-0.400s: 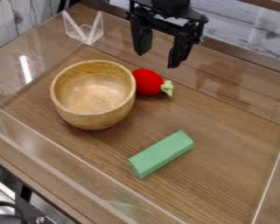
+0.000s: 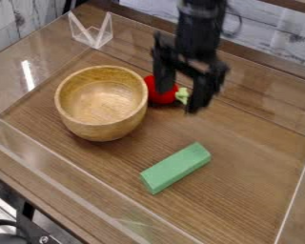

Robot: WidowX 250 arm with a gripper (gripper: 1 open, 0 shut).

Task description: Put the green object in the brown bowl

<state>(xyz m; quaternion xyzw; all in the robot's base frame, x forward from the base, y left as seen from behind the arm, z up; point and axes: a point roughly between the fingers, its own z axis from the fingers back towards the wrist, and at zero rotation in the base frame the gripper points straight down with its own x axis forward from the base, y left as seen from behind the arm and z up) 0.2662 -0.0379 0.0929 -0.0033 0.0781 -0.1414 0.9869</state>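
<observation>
One camera looks steeply down across the whole wooden tabletop (image 2: 243, 162).

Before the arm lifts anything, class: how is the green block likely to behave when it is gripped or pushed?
The green block looks stiff, judging by its straight edges and flat faces. It lies low and flat on the wooden table, so a push would probably slide it rather than roll or tip it. Its plain surface might feel a little slippery.

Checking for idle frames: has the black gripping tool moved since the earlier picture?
Yes. The black gripping tool, now motion-blurred, has come lower in the view, toward the flat light-green block, judged against the brown wooden bowl.
</observation>
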